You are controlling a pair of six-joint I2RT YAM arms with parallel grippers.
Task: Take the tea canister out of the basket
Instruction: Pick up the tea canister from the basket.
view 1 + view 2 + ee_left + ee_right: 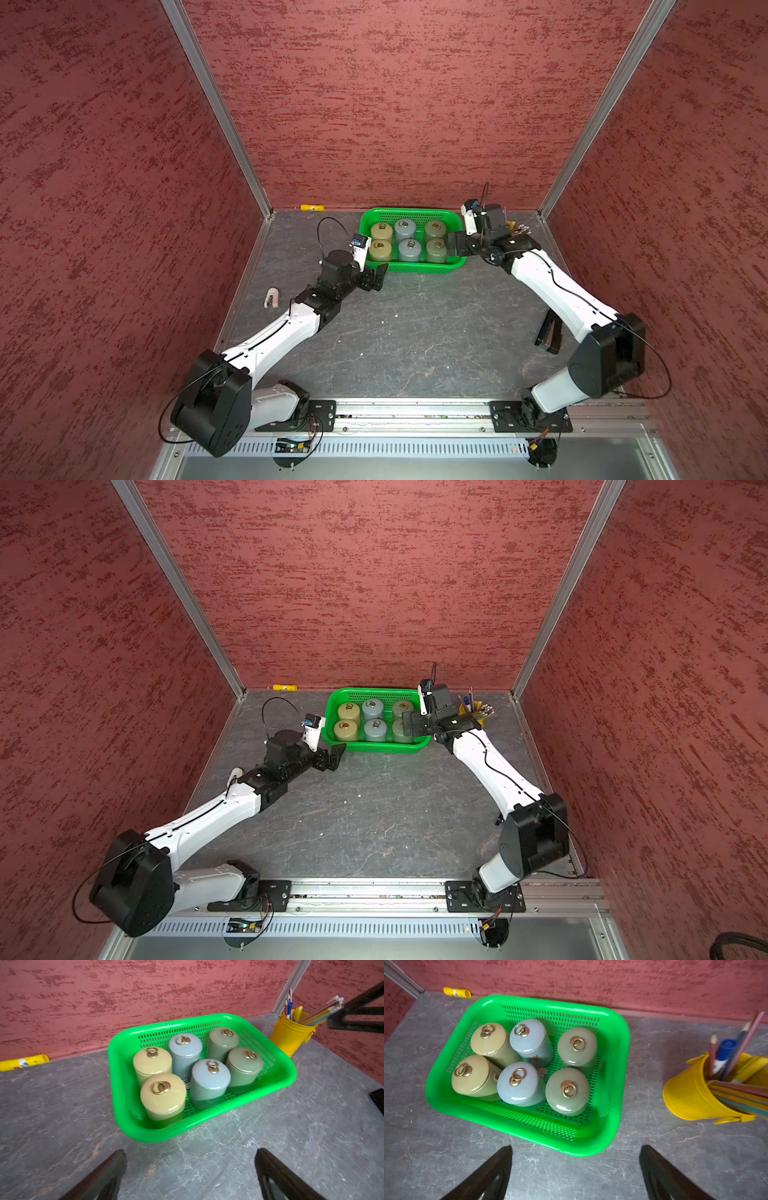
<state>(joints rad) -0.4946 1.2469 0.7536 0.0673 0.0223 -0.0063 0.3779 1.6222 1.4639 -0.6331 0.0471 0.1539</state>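
Now, in both top views, six lidded canisters stand upright inside the basket, in two rows of three, packed close. The left gripper hovers just outside the basket's near left corner. The right gripper sits at the basket's right end, over its rim. Both have their jaws spread wide and hold nothing.

From the left wrist view, we see a yellow canister in the basket's near left corner. Its top is glossy, with a brass ring lying flat on it.

From the right wrist view, a green canister stands in the basket's near right corner, with a clear gap between it and the basket's wall.

We judge the canisters to be glazed ceramic: stiff, fairly heavy, slick and breakable, with tops that may lift off. We would grip a corner one around its body, below the top, not by the ring.
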